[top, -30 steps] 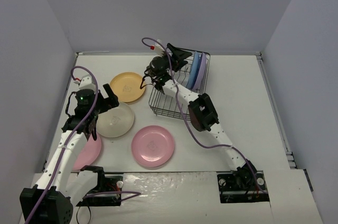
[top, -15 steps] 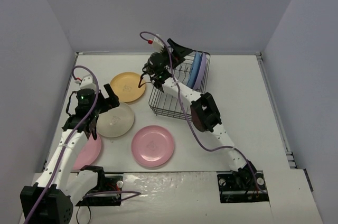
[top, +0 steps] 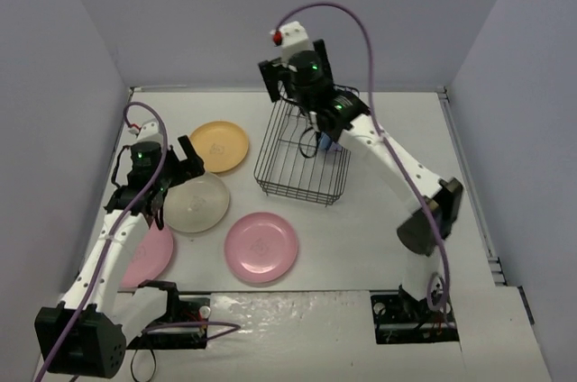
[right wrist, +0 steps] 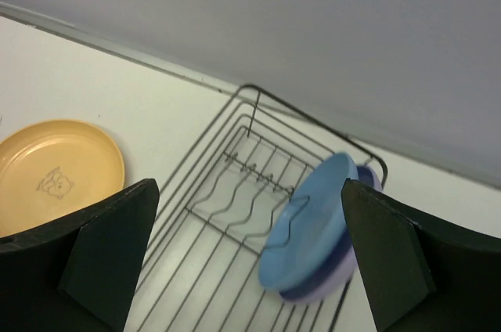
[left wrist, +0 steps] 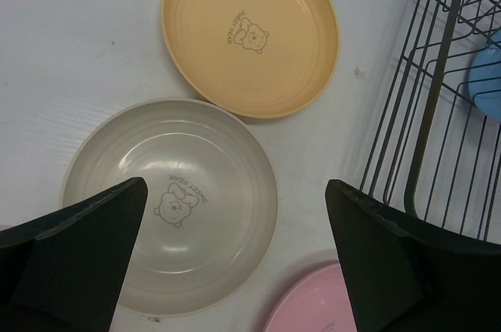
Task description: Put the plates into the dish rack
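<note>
Wire dish rack (top: pixel 287 166) is holding blue plate (right wrist: pixel 309 226) tilting beside lavender plate (right wrist: pixel 325 290); left gripper (left wrist: pixel 235 185) and right gripper (right wrist: pixel 249 183) are gaping empty.

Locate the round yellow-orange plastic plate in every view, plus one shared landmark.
Top external: yellow-orange plate left of centre.
Left wrist: yellow-orange plate top centre, above the round cream plastic plate.
Right wrist: yellow-orange plate at left edge.
Shared landmark: black wire dish rack, on its right everywhere.

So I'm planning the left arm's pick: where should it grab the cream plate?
The cream plate lies flat, face up, so probably pinch its raised rim from straight above, one finger inside, one outside, on the side away from the yellow plate.
</note>
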